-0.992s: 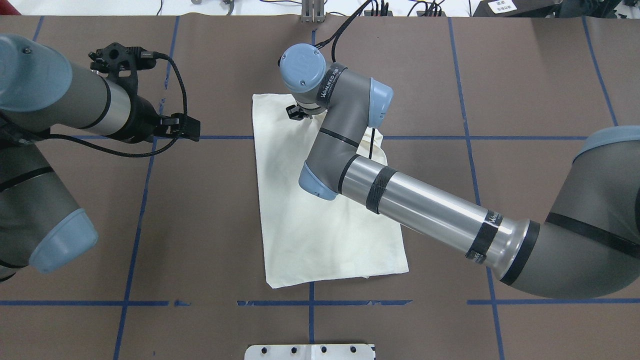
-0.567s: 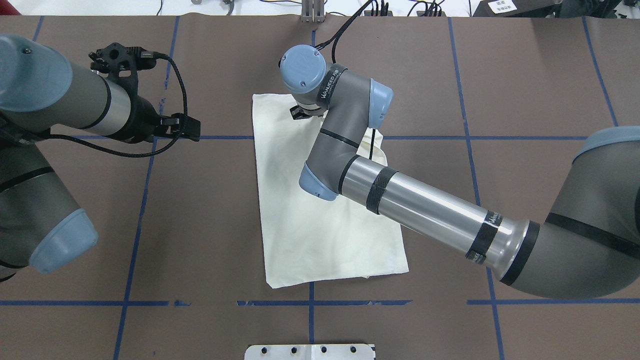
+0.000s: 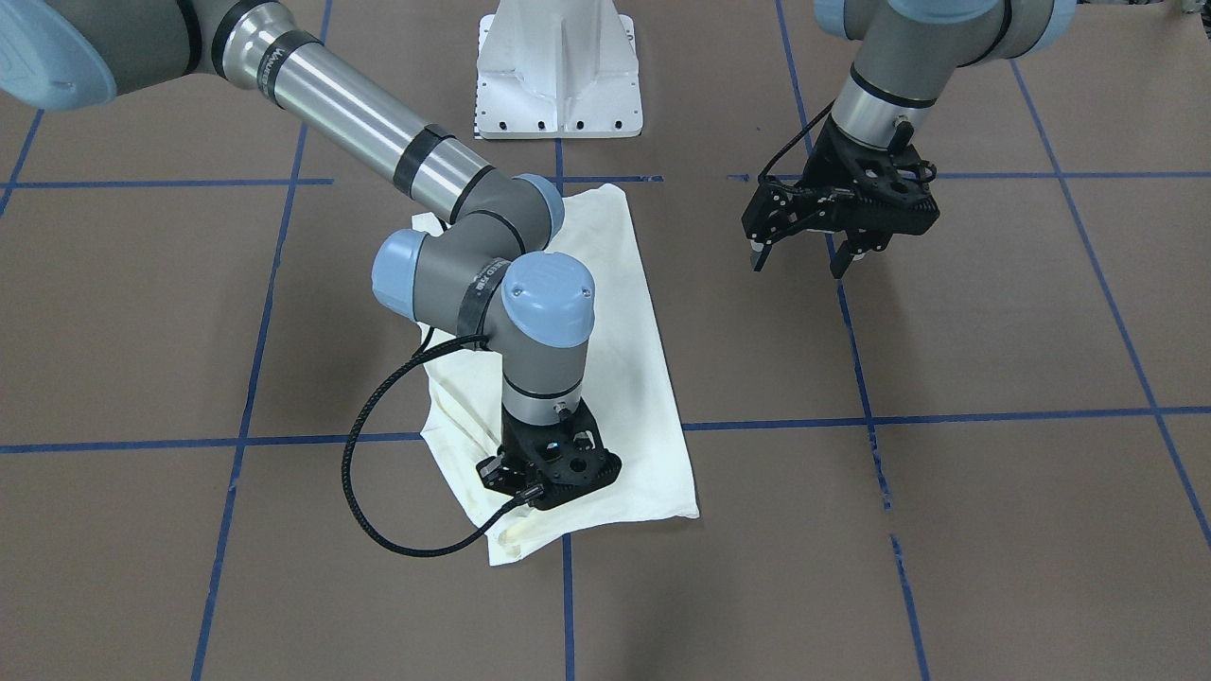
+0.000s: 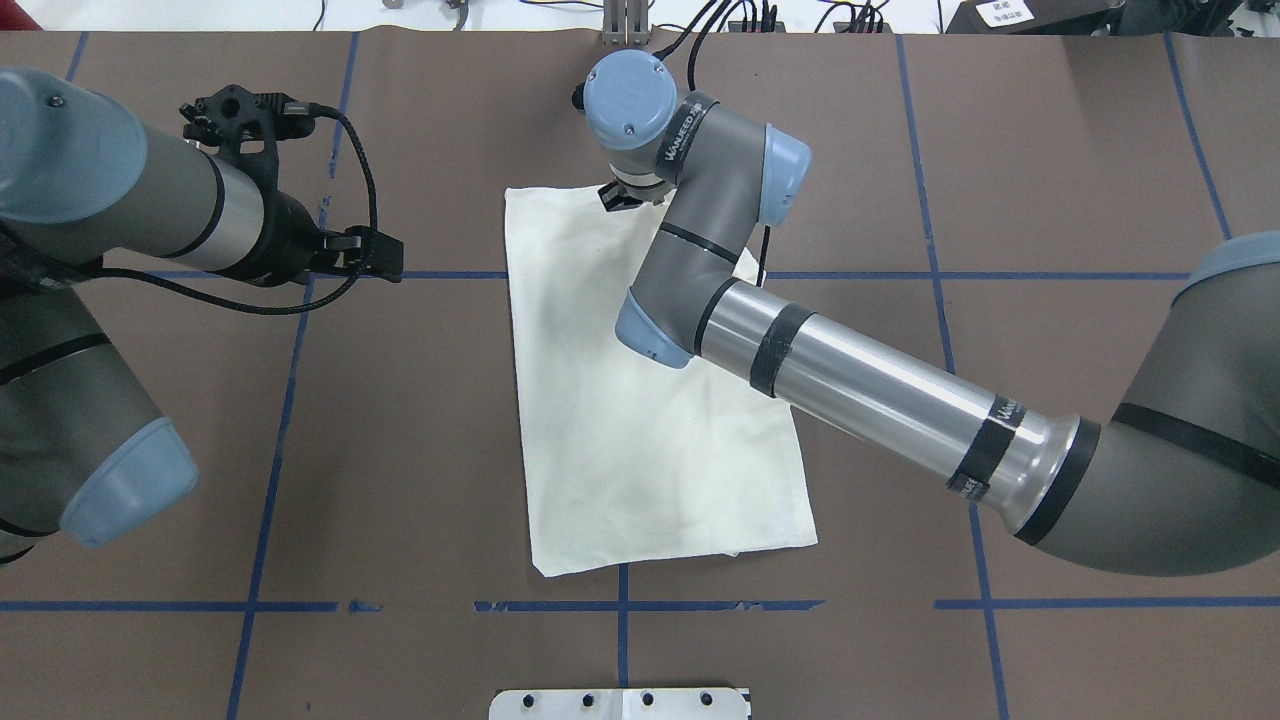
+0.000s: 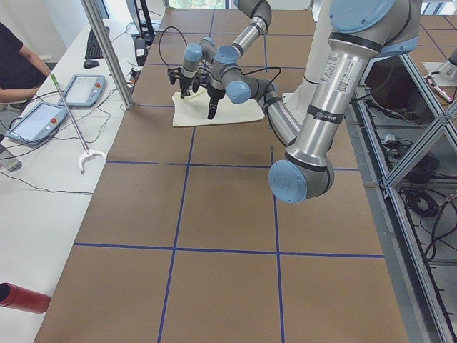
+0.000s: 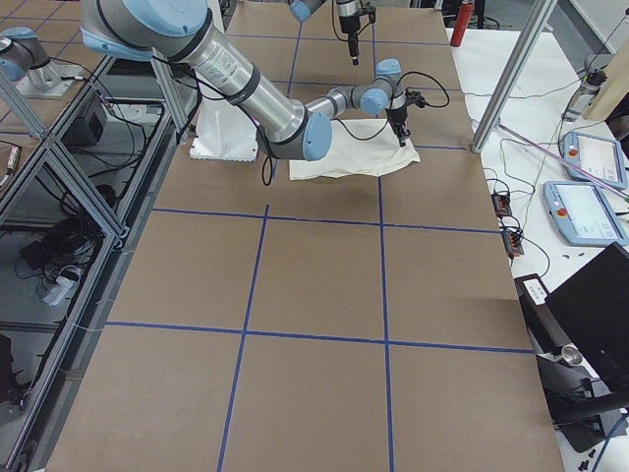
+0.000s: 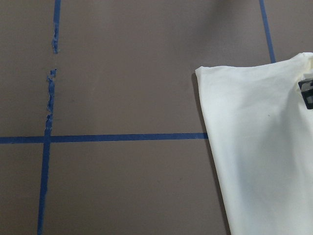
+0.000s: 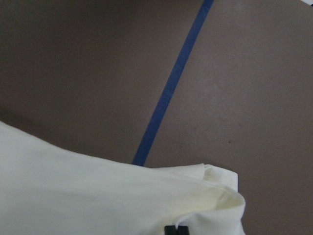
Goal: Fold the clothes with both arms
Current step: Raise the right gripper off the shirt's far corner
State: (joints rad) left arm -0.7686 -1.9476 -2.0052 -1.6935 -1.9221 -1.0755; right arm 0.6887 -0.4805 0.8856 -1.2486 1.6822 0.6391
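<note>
Right hand [image 3: 546,484] has slid to shirt's [image 3: 643,378] far edge; fingers are shut on the cloth.

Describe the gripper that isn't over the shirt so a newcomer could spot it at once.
On the brown table gridded with blue tape, a cream shirt lies mid-table. The left gripper hangs over bare table to the shirt's side, on the robot's left. Unlike the right gripper, which points down over the shirt's far edge, it is open and empty, with no cloth beneath.
</note>
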